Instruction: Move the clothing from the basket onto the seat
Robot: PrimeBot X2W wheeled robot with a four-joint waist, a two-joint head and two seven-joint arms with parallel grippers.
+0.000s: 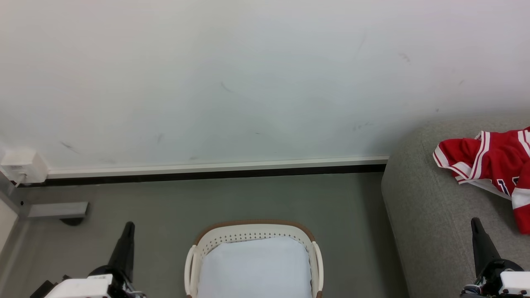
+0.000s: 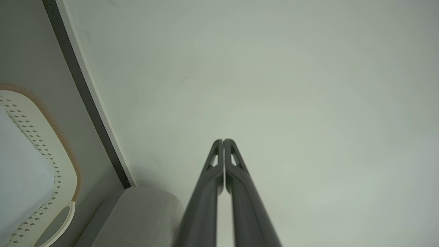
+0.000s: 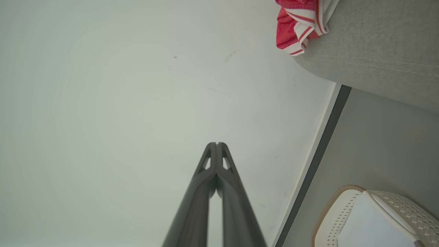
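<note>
The off-white basket (image 1: 215, 238) stands on the floor at the bottom centre, holding its white liner (image 1: 254, 269). Red clothing with white striped trim (image 1: 492, 159) lies on the grey seat (image 1: 426, 207) at the right. My left gripper (image 1: 129, 225) is shut and empty, left of the basket. My right gripper (image 1: 475, 222) is shut and empty, in front of the seat below the clothing. The left wrist view has the shut left gripper (image 2: 223, 140) pointing at the wall, the basket (image 2: 51, 137) at its left. The right wrist view has the shut right gripper (image 3: 216, 144), the clothing (image 3: 295, 24) and the basket (image 3: 343, 199).
A pale wall (image 1: 265, 82) with a white and dark skirting (image 1: 215, 170) runs behind the basket. A white socket box (image 1: 22, 165) and a grey bracket (image 1: 58, 210) sit low at the left. Grey floor (image 1: 352, 215) lies between basket and seat.
</note>
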